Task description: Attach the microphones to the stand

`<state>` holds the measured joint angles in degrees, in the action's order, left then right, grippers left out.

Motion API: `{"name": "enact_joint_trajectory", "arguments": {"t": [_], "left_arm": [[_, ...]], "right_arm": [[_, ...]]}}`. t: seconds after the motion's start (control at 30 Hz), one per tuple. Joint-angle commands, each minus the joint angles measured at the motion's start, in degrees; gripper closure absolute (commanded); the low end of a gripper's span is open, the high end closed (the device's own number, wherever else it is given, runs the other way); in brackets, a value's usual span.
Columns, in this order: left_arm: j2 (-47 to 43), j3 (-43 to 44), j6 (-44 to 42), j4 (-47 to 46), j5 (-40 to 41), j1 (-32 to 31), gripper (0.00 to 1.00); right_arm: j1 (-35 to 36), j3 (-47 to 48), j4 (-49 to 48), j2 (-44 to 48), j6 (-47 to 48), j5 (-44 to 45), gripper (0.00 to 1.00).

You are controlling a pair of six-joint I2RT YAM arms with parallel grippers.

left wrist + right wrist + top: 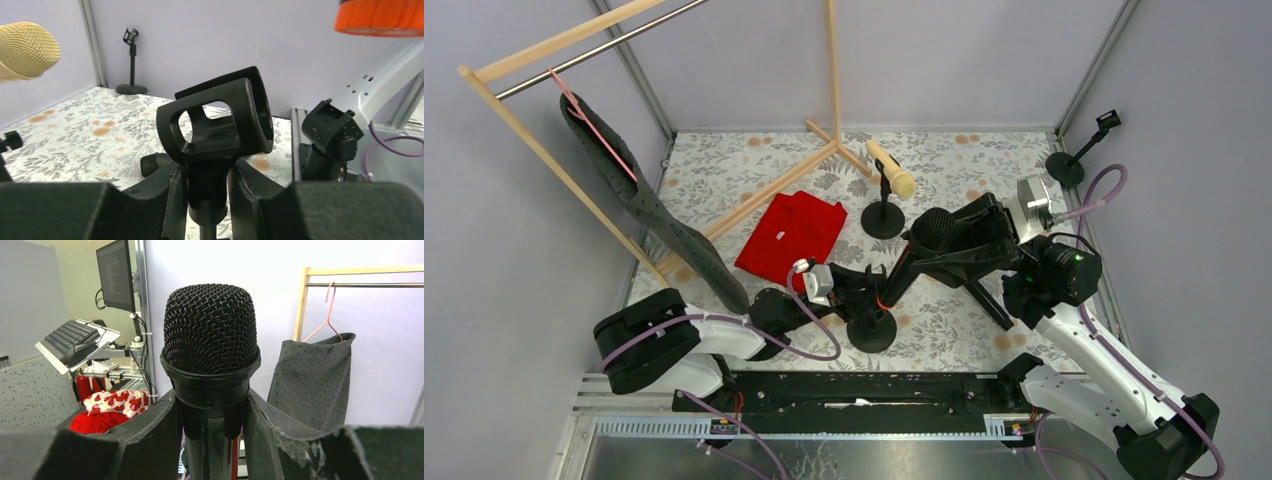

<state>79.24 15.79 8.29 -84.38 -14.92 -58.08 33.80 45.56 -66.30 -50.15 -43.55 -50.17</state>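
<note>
My right gripper point(939, 250) point(212, 412) is shut on a black microphone point(932, 228) just below its mesh head point(211, 325). It holds the microphone slanted, with the orange-red end tip point(883, 300) point(382, 17) down by the near stand's clip. My left gripper point(869, 285) point(210, 172) is shut on the stem of the near stand point(871, 328), right under its empty black clip point(220, 120). A cream-beige microphone point(891, 168) point(25, 50) sits in the clip of the middle stand point(883, 220). A second black stick, which looks like a microphone point(990, 302), lies on the table under my right arm.
A third stand point(1065, 166) point(132, 65) with an empty clip is at the far right corner. A red cloth point(792, 232) lies mid-left. A wooden clothes rack point(754, 200) with a grey garment point(659, 215) stands at the left. Grey walls close in the table.
</note>
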Motion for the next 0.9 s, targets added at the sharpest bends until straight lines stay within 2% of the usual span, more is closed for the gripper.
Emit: {"name": "enact_joint_trajectory", "arguments": {"t": [0.0, 0.07, 0.33, 0.53, 0.87], "left_arm": [[-0.49, 1.71, 1.61, -7.20, -1.86, -0.10, 0.87], [-0.50, 1.67, 2.07, -7.20, -1.76, -0.10, 0.99], [0.46, 1.99, 7.84, -7.20, 1.02, 0.20, 1.00], [2.40, 2.69, 12.67, -7.29, 0.25, 0.49, 1.00], [2.61, 2.48, 12.15, -7.27, 0.50, 0.49, 1.00]], "right_arm": [[0.03, 0.89, -0.26, 1.39, 2.85, 1.57, 1.00], [0.04, 0.87, 1.28, 1.61, 4.87, 1.50, 1.00], [0.04, 2.47, 11.75, 0.80, 17.55, 1.78, 1.00], [0.04, 1.92, 7.20, -2.39, 15.09, 1.42, 1.00], [0.03, 2.58, 2.41, -4.99, 11.76, 1.41, 1.00]]}}
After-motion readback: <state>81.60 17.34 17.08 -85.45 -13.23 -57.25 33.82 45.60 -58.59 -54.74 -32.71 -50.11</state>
